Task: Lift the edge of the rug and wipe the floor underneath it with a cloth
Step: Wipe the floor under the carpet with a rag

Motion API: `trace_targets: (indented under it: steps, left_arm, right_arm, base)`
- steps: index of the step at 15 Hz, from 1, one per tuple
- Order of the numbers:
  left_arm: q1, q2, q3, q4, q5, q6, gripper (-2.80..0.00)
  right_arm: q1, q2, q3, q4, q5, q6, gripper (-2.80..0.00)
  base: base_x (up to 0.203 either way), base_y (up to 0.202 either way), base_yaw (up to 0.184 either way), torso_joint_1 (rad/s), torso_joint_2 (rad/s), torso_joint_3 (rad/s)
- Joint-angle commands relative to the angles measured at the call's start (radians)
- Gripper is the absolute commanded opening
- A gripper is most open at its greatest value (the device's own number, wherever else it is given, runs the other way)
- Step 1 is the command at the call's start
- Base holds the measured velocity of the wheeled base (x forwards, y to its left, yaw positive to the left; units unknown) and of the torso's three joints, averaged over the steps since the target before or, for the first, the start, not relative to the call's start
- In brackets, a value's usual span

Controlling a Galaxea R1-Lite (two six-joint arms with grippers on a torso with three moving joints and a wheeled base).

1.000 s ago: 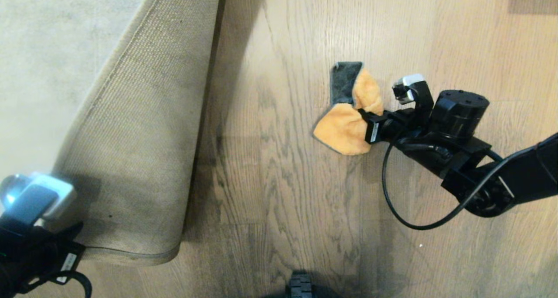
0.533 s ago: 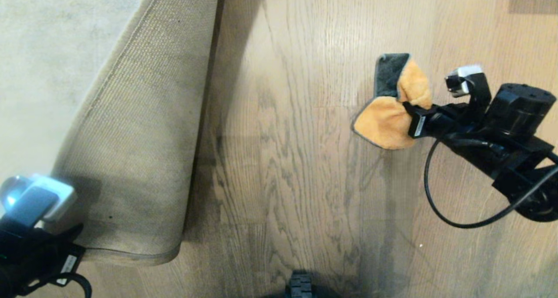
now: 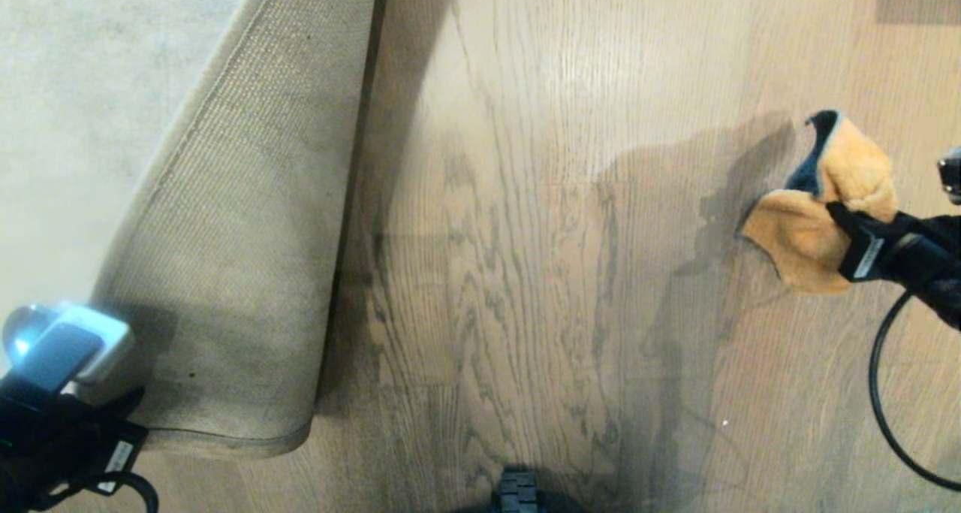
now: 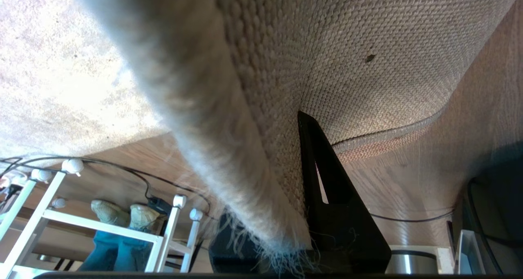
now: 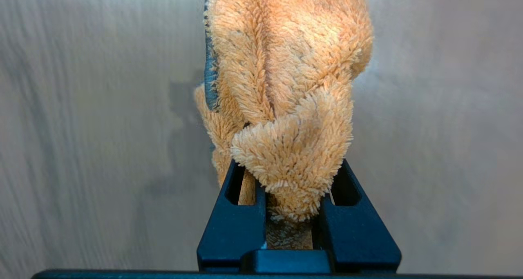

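We see the floor (image 3: 540, 273), brown wood-grain planks with dark streaks and a soft sheen, filling the middle and right of the head view, with a grey shadow patch right of centre. One pale grey rug (image 3: 82, 107) covers the upper left, and the rug edge (image 3: 225, 258) is folded back so its coarse tan woven backing faces up, the bound hem curving along the lower left. In the left wrist view a white frame (image 4: 98, 226) stands on the floor beyond the rug, with a person's two shoes (image 4: 126, 215) and blue trouser legs behind it, and thin cables trail over the planks. We count two grippers and one cloth. The left gripper (image 3: 67, 423), at the lower left corner, is clamped on the lifted rug edge, pile on one side and backing on the other. The right gripper (image 3: 863, 235), at the right border, pinches the cloth (image 3: 818, 227), one orange fuzzy rag with a dark underside, bunched between its fingers (image 5: 347, 213). Against the frames a second earlier, the cloth and right arm have swept from the centre of the floor to the right edge, most of the arm now out of frame, while the rug and left gripper have kept their place.
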Motion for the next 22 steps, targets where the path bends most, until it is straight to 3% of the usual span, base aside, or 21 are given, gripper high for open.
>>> trace_targets:
  steps: [1, 6, 9, 12, 16, 22]
  left_arm:
    - [-0.01, 0.003, 0.001, -0.002, 0.002, 0.001, -2.8]
    - [-0.016, 0.001, 0.006, -0.005, 0.002, 0.001, -2.8]
    - [-0.017, 0.0, 0.006, -0.005, 0.002, 0.001, -2.8]
    - [-0.017, 0.0, 0.006, -0.005, 0.002, 0.001, -2.8]
    - [-0.017, 0.0, 0.008, -0.005, 0.002, 0.0, -2.8]
    - [-0.016, -0.003, 0.006, -0.007, 0.004, -0.002, -2.8]
  right_arm:
    - [-0.043, -0.149, 0.104, 0.0, -0.002, -0.009, -2.8]
    - [-0.091, -0.362, 0.334, 0.031, -0.047, -0.039, -2.8]
    - [-0.091, -0.518, 0.408, 0.129, -0.049, -0.051, -2.8]
    - [-0.089, -0.738, 0.433, 0.341, -0.021, -0.053, -2.8]
    - [-0.075, -1.042, 0.426, 0.732, 0.012, -0.057, -2.8]
    - [-0.005, -1.275, 0.44, 1.001, 0.024, -0.074, -2.8]
  base:
    - [0.0, 0.0, 0.0, 0.0, 0.0, 0.0]
    - [0.0, 0.0, 0.0, 0.0, 0.0, 0.0]
    - [0.0, 0.0, 0.0, 0.0, 0.0, 0.0]
    - [0.0, 0.0, 0.0, 0.0, 0.0, 0.0]
    - [0.0, 0.0, 0.0, 0.0, 0.0, 0.0]
    - [0.0, 0.0, 0.0, 0.0, 0.0, 0.0]
